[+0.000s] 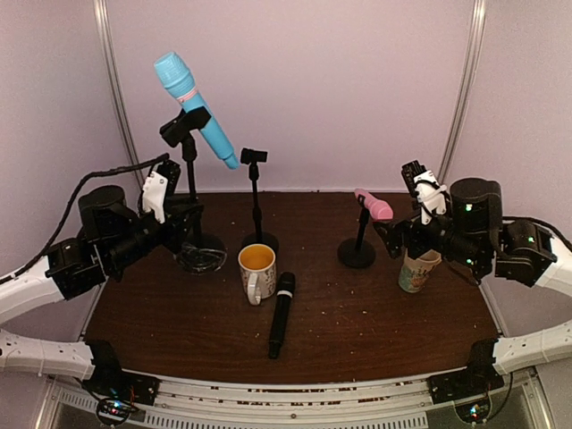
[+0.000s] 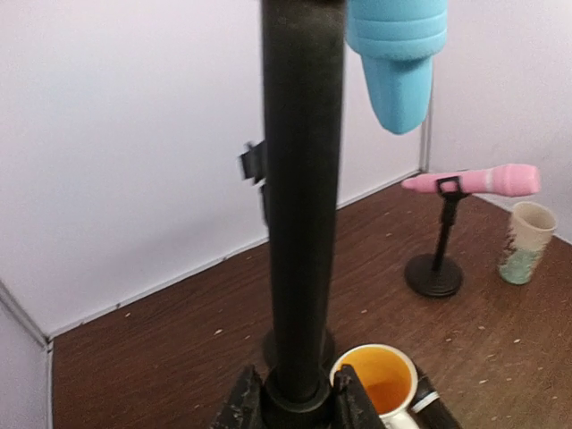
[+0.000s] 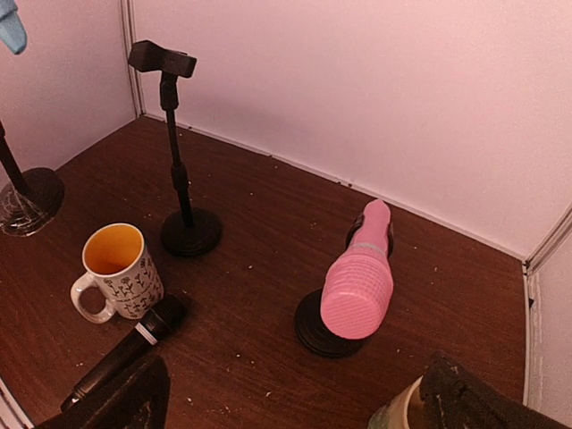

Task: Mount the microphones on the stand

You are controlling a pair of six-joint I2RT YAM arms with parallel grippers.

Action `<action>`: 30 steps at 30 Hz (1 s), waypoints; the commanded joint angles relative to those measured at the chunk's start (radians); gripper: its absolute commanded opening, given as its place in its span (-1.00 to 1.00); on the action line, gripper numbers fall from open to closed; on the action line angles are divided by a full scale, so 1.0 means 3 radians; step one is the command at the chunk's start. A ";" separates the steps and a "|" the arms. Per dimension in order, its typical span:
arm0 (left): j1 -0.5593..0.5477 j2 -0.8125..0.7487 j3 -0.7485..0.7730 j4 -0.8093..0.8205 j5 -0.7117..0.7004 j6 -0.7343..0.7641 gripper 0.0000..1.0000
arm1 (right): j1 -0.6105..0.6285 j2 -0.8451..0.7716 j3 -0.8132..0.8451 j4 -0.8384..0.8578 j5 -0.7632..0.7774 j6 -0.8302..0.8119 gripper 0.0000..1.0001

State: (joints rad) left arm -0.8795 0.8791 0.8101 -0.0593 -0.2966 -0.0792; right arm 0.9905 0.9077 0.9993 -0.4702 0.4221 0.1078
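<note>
Top view: The blue microphone (image 1: 191,100) is seen clipped, tilted head-up, in the tall stand (image 1: 189,170) at the left rear. The left gripper (image 1: 181,219) is set against that stand's lower pole, well below the microphone. The middle stand (image 1: 256,198) is seen with an open clip. The pink microphone (image 1: 374,205) is laid across the short stand (image 1: 358,243); the right gripper (image 1: 401,205) is held just beside its head, above a paper cup (image 1: 417,270). The black microphone (image 1: 281,315) is found flat on the table (image 1: 375,313), near a mug (image 1: 257,270), apart from both grippers.

Left wrist view: The fingers (image 2: 239,404) are clamped on either side of the tall stand's pole near its foot. The blue microphone's tail is seen high above them.

Right wrist view: The fingers (image 3: 125,398) are spread wide, with nothing held between them. The pink microphone (image 3: 359,279) is seen ahead, head toward the camera, untouched. The black microphone (image 3: 125,350) is seen just beyond the left finger.
</note>
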 commanded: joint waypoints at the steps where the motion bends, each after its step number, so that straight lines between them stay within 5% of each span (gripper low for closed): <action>1: 0.0607 -0.0062 -0.0243 0.0502 0.0211 -0.0085 -1.00 | -0.0022 0.0018 -0.0245 0.0489 -0.0103 0.0136 1.00; 5: 0.1242 0.0223 -0.0470 0.1132 0.0710 -0.0218 -1.00 | -0.0022 -0.0034 -0.0432 0.0741 -0.0334 0.0014 1.00; 12: 0.1757 0.1085 -0.0494 0.2371 0.1433 -0.0126 -1.00 | -0.0021 -0.0026 -0.0548 0.0744 -0.0417 -0.0088 0.98; 30: 0.1956 0.2400 -0.0415 0.3494 0.1683 -0.0042 -1.00 | -0.0023 -0.0070 -0.0818 0.0801 -0.0460 -0.0017 0.97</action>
State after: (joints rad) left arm -0.2970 1.5890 0.6842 0.7559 0.1646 -0.0948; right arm 0.9882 0.8989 0.7673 -0.2554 0.2871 0.0940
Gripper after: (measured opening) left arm 0.205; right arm 0.984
